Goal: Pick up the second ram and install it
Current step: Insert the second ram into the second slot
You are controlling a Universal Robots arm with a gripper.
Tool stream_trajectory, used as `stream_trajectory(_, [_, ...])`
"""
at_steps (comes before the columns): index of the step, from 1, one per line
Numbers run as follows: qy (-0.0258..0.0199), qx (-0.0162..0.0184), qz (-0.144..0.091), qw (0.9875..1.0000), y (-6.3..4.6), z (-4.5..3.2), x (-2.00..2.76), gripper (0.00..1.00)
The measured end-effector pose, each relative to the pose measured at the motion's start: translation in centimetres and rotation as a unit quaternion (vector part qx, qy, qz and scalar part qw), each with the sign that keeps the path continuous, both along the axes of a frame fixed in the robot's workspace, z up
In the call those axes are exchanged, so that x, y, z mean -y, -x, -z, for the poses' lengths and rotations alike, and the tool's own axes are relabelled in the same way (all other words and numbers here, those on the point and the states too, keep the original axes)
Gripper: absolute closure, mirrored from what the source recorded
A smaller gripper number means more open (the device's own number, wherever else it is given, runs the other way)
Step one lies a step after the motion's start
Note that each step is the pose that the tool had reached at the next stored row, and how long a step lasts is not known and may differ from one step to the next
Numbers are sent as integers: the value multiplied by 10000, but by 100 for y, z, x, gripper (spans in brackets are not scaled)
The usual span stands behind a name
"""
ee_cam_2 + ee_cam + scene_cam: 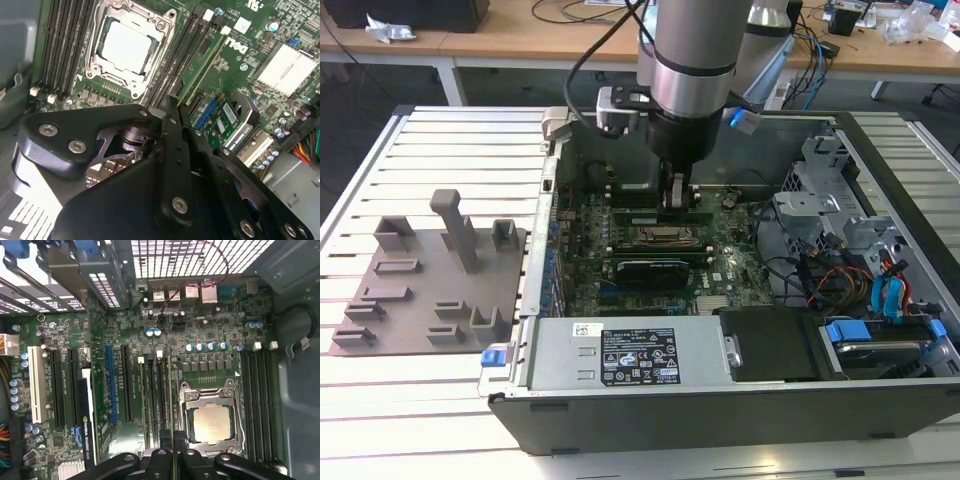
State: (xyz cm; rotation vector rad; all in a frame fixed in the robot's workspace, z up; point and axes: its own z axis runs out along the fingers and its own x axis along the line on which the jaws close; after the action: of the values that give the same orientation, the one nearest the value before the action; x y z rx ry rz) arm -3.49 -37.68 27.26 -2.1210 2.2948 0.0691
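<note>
In the exterior view the arm reached straight down into the open case, its gripper low over the board just beside the socket — a vertical approach, as a slot insertion would demand. The grey plate lay on the table outside the case, at that view's left, its blocks bare.

In the second wrist view the fingers stood pinched together around the middle of the ram, a thin green stick running along the slots beside the socket. It looked lined up with a slot; whether it was seated I could not tell.

In the first wrist view the ram showed edge-on, a fine line rising from between the closed fingers and lying parallel to the slots — held near its middle, likely so the edge could meet the slot squarely.
</note>
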Motion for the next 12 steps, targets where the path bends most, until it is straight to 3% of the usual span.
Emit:
stream_trajectory(4, [2, -1, 2, 10000, -3, 115, 0, 87])
stream_trajectory(5, [31, -1, 2, 10000, -3, 125, 0, 87])
stream_trajectory(7, [153, -1, 2, 9999, -5, 163, -1, 87])
stream_trajectory(12, [166, -8, -54, 9998, -18, 297, -2, 87])
